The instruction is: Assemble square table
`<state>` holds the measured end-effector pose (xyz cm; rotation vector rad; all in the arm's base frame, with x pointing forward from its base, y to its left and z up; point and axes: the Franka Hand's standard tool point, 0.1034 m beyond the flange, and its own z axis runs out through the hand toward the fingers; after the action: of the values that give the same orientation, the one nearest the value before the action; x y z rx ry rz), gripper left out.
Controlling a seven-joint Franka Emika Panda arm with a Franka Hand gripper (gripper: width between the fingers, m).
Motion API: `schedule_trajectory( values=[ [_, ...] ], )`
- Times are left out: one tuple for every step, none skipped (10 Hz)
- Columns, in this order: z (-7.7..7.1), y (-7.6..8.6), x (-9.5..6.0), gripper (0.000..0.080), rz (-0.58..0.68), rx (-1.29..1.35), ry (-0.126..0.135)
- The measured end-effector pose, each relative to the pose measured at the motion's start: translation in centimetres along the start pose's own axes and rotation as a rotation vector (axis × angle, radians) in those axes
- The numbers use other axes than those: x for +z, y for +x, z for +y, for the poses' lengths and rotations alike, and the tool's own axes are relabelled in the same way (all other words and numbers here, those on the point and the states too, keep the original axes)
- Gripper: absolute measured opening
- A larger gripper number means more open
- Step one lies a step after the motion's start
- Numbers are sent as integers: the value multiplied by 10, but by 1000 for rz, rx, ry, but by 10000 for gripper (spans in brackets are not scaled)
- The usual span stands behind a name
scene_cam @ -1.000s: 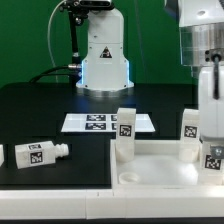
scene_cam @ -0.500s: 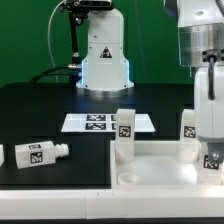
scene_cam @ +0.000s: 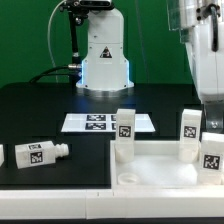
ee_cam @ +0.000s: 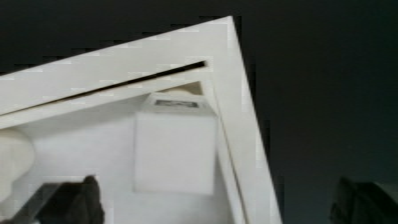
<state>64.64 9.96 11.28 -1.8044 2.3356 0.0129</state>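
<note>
The white square tabletop (scene_cam: 165,178) lies at the front right, rim up. Three white tagged legs stand on it: one at the back-left corner (scene_cam: 125,135), one at the back right (scene_cam: 190,132) and one at the exterior view's right edge (scene_cam: 213,152). A fourth leg (scene_cam: 35,153) lies on its side on the black table at the left. My gripper (scene_cam: 213,118) hangs open and empty just above the right-edge leg. In the wrist view the gripper (ee_cam: 222,205) has its fingertips (ee_cam: 71,200) wide apart over the tabletop's corner rim (ee_cam: 214,50) and a leg's top (ee_cam: 178,145).
The marker board (scene_cam: 90,122) lies flat behind the tabletop. A long white bar (scene_cam: 55,190) runs along the front edge. The robot's base (scene_cam: 103,60) stands at the back. A white part (scene_cam: 1,155) shows at the exterior view's left edge.
My gripper was closed round the right-edge leg low on the tabletop. It has let go and risen; the leg stays standing.
</note>
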Motion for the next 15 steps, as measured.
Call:
schedule_trajectory(
  values=[
    [2, -1, 3, 649, 2, -4, -4],
    [1, -1, 3, 649, 2, -4, -4],
    [2, -1, 3, 649, 3, -5, -4],
    [2, -1, 3, 649, 3, -6, -5],
    [2, 2, 4, 649, 5, -41, -5],
    [3, 12, 4, 649, 8, -94, -8],
    [9, 26, 4, 649, 10, -180, -8],
    [14, 44, -2, 649, 5, -251, -18],
    [15, 68, -11, 649, 1, -310, -15],
    [17, 88, -16, 649, 4, -411, -16],
    [17, 93, -16, 649, 7, -473, -17],
    [17, 92, -15, 649, 6, -557, -19],
    [17, 92, -15, 649, 5, -615, -19],
    [18, 91, -15, 649, 3, -609, -18],
    [18, 96, -15, 649, -1, -615, -18]
  ],
)
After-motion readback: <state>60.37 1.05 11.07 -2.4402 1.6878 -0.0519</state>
